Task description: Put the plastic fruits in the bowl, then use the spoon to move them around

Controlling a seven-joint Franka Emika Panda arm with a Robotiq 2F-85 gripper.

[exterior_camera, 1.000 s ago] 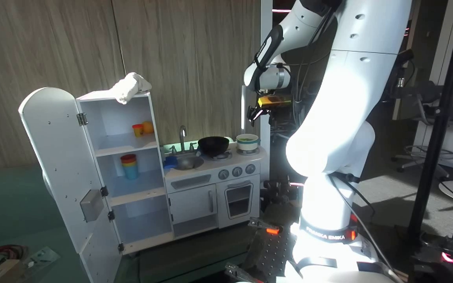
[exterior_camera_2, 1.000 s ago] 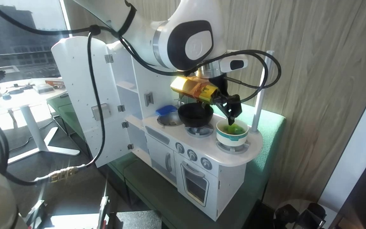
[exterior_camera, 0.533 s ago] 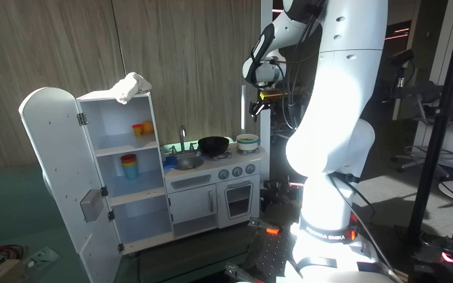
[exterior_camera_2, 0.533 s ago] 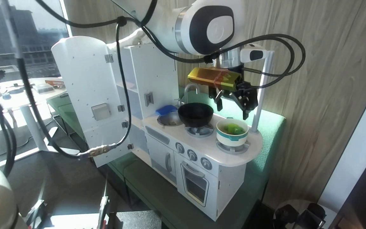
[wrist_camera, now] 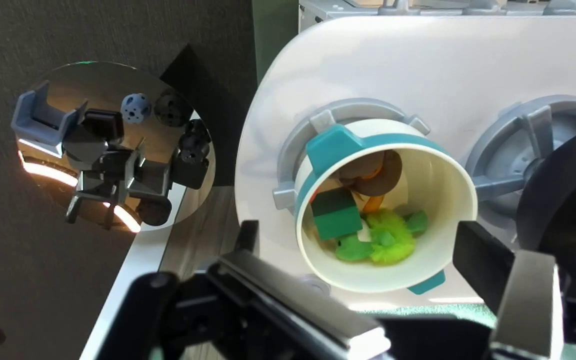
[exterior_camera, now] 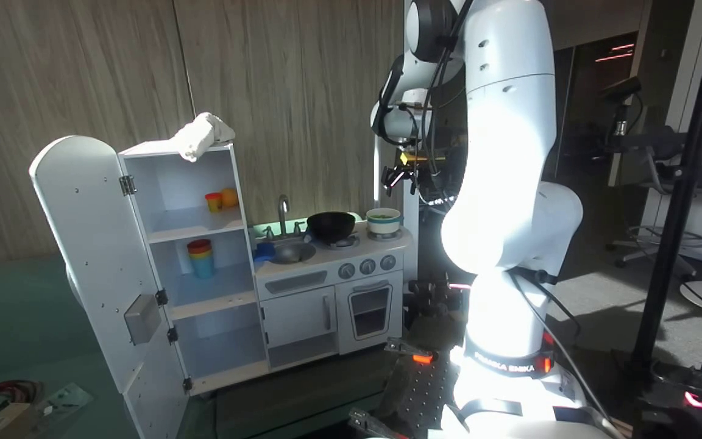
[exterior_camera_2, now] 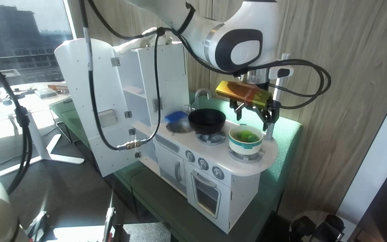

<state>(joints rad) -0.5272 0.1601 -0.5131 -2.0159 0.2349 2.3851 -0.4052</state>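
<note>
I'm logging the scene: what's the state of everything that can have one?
Black two-fingered tool: open, empty.
White round pot with teal band: uncovered, toys inside.
Black round shallow bowl: uncovered, any contents unclear.
Arched white upper cabinet door: open.
White lower cabinet door: open.
White windowed oven door: shut.
White handled cupboard door: shut.
Red, yellow and blue cups: stacked.

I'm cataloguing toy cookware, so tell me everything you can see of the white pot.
The white pot is round and lidless, seemingly smooth plastic, with a teal band around its outside and two teal handles on opposite sides. It stands upright on a gray burner at the rounded end of the counter. Inside lie a fuzzy lime piece, a green block and shadowed, brownish pieces; they hide part of its floor. The open gripper is above it, not touching.
</note>
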